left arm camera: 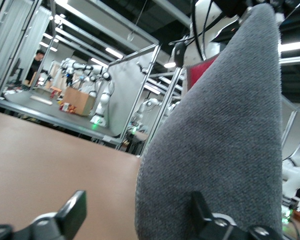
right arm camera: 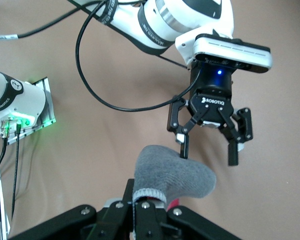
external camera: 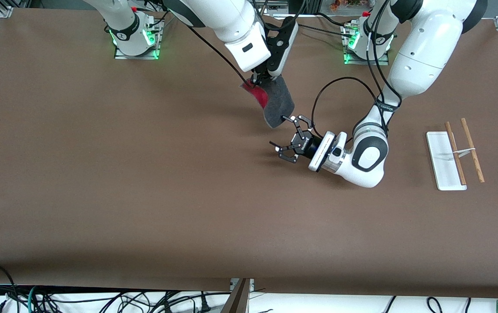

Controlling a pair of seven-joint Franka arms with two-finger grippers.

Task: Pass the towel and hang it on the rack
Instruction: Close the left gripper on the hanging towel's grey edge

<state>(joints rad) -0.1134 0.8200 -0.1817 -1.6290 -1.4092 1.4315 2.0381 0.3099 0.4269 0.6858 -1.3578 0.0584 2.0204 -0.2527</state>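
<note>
Towel (external camera: 278,104), soft dark grey cloth with a pink-red underside, hangs lengthwise from the right gripper (external camera: 255,80), pinched shut at its upper end above the brown table (external camera: 101,174); its lower corner touches one finger (right arm camera: 182,145) of the wide-open, empty left gripper (external camera: 286,137); white-based wooden-rod rack (external camera: 455,154) lies toward the left arm's end

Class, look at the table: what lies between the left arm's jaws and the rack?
Only bare brown table and the left arm's own wrist lie between the left gripper and the rack, as the front view shows.
</note>
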